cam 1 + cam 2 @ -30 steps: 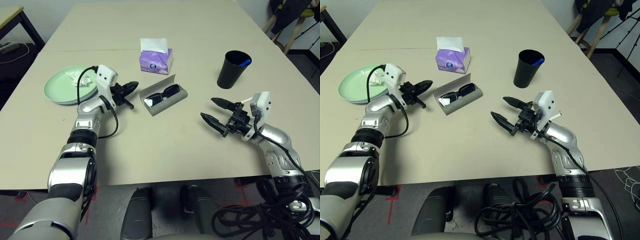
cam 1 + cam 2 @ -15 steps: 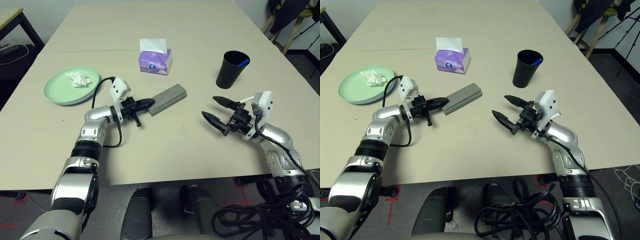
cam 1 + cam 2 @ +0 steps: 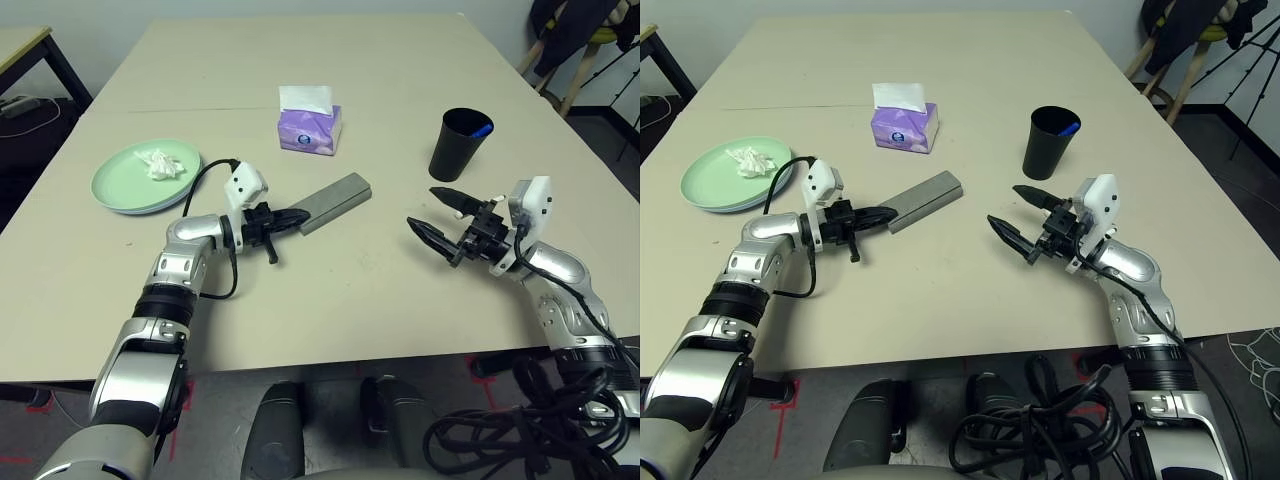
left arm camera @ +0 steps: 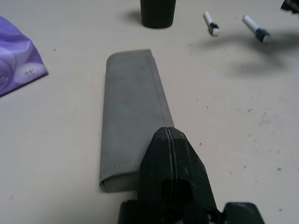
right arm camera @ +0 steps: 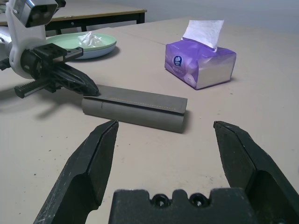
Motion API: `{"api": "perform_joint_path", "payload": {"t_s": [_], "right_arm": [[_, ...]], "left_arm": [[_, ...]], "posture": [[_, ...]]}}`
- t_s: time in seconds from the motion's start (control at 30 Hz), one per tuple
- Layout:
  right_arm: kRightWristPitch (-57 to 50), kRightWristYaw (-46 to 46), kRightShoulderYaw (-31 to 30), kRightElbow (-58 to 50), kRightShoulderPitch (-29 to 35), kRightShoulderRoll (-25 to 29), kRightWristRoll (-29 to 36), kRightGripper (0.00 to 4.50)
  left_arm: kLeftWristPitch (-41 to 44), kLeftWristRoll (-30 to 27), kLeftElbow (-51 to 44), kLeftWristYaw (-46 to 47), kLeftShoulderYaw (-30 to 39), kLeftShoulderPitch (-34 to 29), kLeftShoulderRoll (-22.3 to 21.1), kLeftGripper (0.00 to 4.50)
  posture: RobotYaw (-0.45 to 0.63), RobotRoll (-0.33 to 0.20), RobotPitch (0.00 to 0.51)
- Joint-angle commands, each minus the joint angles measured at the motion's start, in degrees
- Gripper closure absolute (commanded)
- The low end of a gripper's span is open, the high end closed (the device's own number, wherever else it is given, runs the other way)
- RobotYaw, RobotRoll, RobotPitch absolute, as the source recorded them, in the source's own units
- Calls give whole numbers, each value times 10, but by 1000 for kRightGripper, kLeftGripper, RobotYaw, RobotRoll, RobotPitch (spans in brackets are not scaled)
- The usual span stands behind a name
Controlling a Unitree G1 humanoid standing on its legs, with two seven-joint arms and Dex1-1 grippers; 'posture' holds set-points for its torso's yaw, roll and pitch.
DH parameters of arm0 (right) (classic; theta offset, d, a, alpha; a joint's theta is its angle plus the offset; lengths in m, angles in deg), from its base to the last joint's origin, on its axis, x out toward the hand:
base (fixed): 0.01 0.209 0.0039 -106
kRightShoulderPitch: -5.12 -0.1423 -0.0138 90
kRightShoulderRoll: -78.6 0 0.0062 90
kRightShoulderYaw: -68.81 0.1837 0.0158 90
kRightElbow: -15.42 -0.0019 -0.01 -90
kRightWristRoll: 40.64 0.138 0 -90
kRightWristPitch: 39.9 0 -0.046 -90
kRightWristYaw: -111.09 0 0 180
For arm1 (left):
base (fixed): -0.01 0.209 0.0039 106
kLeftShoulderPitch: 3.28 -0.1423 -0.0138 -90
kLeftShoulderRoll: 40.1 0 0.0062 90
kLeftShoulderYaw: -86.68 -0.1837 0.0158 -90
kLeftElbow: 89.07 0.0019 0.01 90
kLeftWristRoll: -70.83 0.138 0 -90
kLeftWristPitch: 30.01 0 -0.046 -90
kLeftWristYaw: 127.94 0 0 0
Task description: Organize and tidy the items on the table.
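While the grey glasses case (image 3: 335,203) slants far-right, left claw (image 3: 306,216) clenched, right claw (image 3: 418,205) released

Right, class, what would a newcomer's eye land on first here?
Probably the bright purple tissue pack, standing on the beige table beyond the closed grey glasses case. Next, perhaps, the pale green plate at the robot's left, with crumpled white tissue on it, and the black cup toward its right.

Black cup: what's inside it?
A blue-tipped pen leans inside the black cup, its end showing near the rim. The bottom of the cup is hidden by its walls, so anything lower down can't be seen.
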Motion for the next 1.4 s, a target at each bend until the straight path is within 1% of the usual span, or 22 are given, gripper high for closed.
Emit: {"api": "perform_joint_path", "payload": {"t_s": [0.03, 0.07, 0.13, 0.2, 0.23, 0.3, 0.37, 0.47, 0.6, 0.77, 0.8, 0.9, 1.0, 1.1, 1.17, 1.23, 1.3, 1.4], "right_arm": [[1, 1, 6, -3, 1, 9, 3, 0], [-2, 1, 6, -3, 0, 10, 3, 0], [-18, 5, 4, -4, -4, 15, 3, 0], [-30, 5, 0, -6, -9, 20, 2, 0], [-36, 9, -2, -6, -12, 24, -3, 0], [-64, 13, -8, -13, -17, 31, -5, 0], [-93, 21, -17, -25, -20, 42, -14, 0], [-140, 23, -35, -41, -24, 68, -33, 0], [-182, 1, -76, -77, -22, 137, -79, 0], [-204, -54, -107, -108, -26, 230, -115, 0], [-202, -81, -112, -108, -32, 252, -115, 0], [-151, -165, -145, -87, -52, 327, -152, 0], [-109, -228, -173, -69, -71, 373, -180, 0], [-56, -279, -204, -40, -107, 401, -224, 0], [-10, -303, -223, -11, -137, 409, -257, 0], [36, -317, -239, 20, -170, 408, -285, 0], [98, -325, -262, 64, -215, 400, -326, 0], [166, -337, -282, 117, -257, 384, -355, 0]], "left_arm": [[23, -36, -34, -13, 16, 12, 5, 3813], [28, -40, -42, -13, 18, 16, 4, 3504], [25, -43, -51, -10, 20, 24, 3, 2742], [38, -44, -58, 1, 21, 34, 7, 1852], [41, -43, -61, 5, 20, 40, 9, 1544], [45, -46, -71, 7, 18, 47, 15, 683], [57, -46, -83, 7, 12, 52, 20, 33], [64, -40, -102, -3, -3, 51, 23, 33], [72, -38, -133, -25, -29, 34, 22, 33], [35, -42, -149, -31, -37, 11, 38, 33], [31, -43, -151, -32, -38, 8, 42, 33], [10, -44, -153, -42, -44, -1, 53, 33], [-5, -45, -161, -54, -51, -9, 58, 33], [-19, -48, -175, -72, -61, -23, 60, 33], [-14, -51, -186, -78, -65, -31, 61, 33], [-5, -53, -197, -81, -69, -39, 60, 33], [-2, -52, -200, -82, -70, -43, 58, 33], [2, -49, -206, -75, -71, -48, 56, 33]], "posture": [[58, 0, 115], [60, 0, 115], [63, 0, 114], [66, 0, 113], [67, 0, 113], [67, 0, 113], [67, 0, 113], [61, 0, 116], [51, 0, 123], [34, 0, 137], [30, 0, 140], [22, 0, 148], [19, 0, 155], [15, 0, 166], [14, 0, 173], [16, 0, 180], [21, 0, 187], [31, 0, 196]]}}
